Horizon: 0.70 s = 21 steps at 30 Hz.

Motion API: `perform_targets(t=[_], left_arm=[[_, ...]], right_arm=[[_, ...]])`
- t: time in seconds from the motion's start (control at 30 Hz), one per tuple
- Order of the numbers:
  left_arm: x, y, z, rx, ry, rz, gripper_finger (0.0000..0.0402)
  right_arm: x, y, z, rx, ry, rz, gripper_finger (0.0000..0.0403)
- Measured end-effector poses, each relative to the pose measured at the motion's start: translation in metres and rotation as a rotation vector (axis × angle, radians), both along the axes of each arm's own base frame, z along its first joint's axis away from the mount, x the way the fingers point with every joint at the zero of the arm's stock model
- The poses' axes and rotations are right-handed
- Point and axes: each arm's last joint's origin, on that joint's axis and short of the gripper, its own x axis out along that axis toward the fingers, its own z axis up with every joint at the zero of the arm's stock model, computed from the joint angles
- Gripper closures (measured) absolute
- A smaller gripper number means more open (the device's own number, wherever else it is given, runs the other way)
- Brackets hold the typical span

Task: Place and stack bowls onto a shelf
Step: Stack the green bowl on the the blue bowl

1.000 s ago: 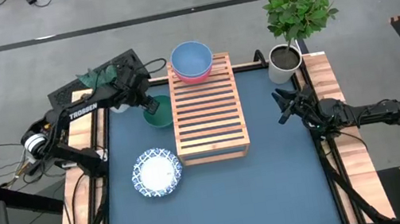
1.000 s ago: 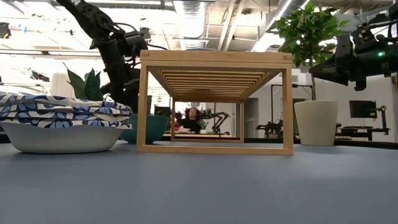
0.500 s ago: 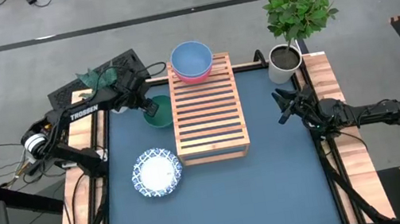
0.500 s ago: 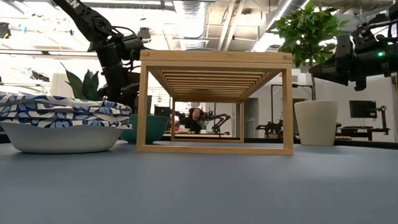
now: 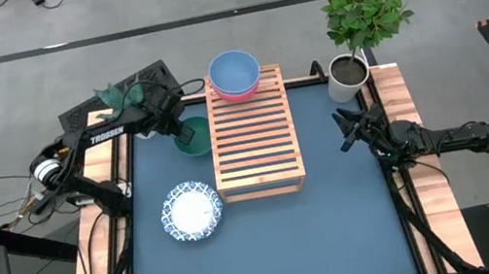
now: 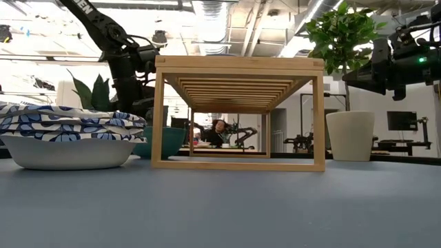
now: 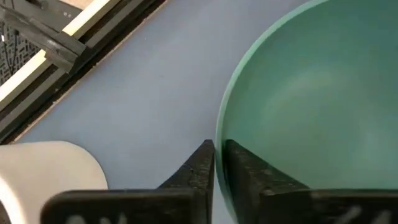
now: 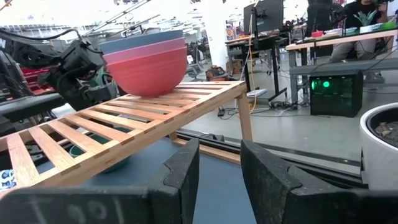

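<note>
A teal-green bowl (image 5: pixel 193 138) stands on its base on the blue table just left of the shelf (image 5: pixel 253 132), a light-wood slatted rack. My left gripper (image 5: pixel 174 126) is shut on this bowl's rim. On the shelf's far end a pink bowl (image 5: pixel 237 91) sits with a blue bowl (image 5: pixel 234 68) nested in it. A blue-and-white patterned bowl (image 5: pixel 191 211) rests on the table at the near left. My right gripper (image 5: pixel 343 131) waits open near the table's right edge, holding nothing. My left gripper pinches the teal-green bowl's rim (image 7: pixel 219 134) on the bowl's far-left side, one finger (image 7: pixel 245 165) inside the bowl and one (image 7: pixel 196 168) outside. The fingers come slanting down from the table's far left. The bowl stands upright with its base on the table (image 6: pixel 162 146).
A white pot with a green plant (image 5: pixel 349 71) stands at the far right corner. Another white pot (image 7: pixel 43 168) and leafy plant (image 5: pixel 115 94) stand by the left arm at the far left. Bare tabletop (image 5: pixel 338 230) stretches before the shelf.
My left arm has sunk a little at the teal-green bowl's rim. The bowl has kept its place on the table.
</note>
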Motion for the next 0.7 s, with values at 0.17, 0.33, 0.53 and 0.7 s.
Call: perform_targets(t=[0.17, 0.33, 0.53, 0.7], left_arm=[[0.002, 0.001, 0.004, 0.005, -0.01, 0.001, 0.0398], [0.005, 0.005, 0.015, 0.018, -0.027, 0.016, 0.04], [0.009, 0.012, 0.035, 0.092, -0.013, 0.046, 0.0401], [0.012, 0.021, 0.065, 0.218, 0.043, 0.09, 0.0401]], right_arm=[[0.0, 0.0, 0.0, 0.0, 0.0, 0.0, 0.0259], [0.0, 0.0, 0.0, 0.0, 0.0, 0.001, 0.0259], [0.0, 0.0, 0.0, 0.0, 0.0, 0.0, 0.0259], [0.0, 0.0, 0.0, 0.0, 0.0, 0.0, 0.0259]])
